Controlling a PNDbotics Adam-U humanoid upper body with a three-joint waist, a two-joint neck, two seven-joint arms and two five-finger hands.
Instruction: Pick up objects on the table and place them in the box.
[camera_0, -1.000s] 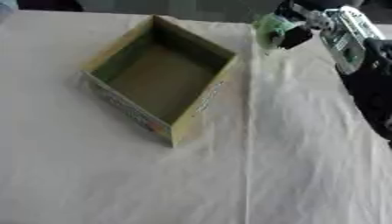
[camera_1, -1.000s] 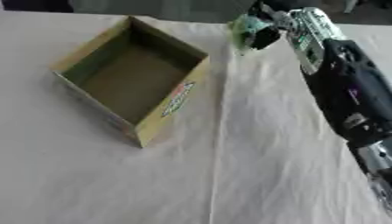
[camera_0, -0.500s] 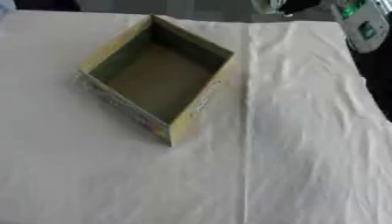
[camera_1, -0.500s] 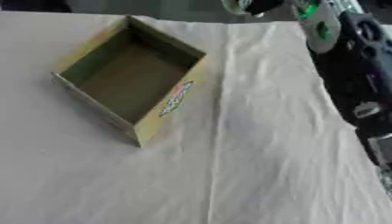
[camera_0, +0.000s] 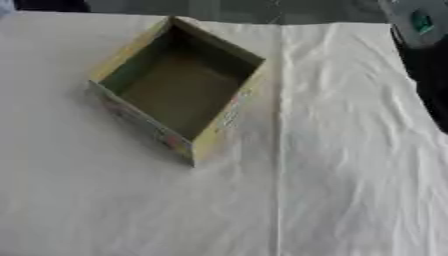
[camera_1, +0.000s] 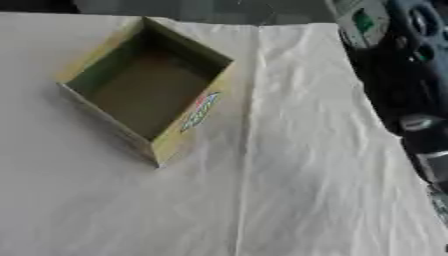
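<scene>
The box (camera_0: 179, 92) stands open-topped on the white cloth (camera_0: 332, 175), toward the far left, turned cornerwise, and nothing shows inside it. The right arm (camera_1: 407, 65) runs along the right edge and up past the top right corner, well apart from the box. Its hand lies outside both views, so whether it is spread or pinching anything cannot be told. A crease runs down the cloth just right of the box; bare cloth stretches from there to the arm and across the near side.
</scene>
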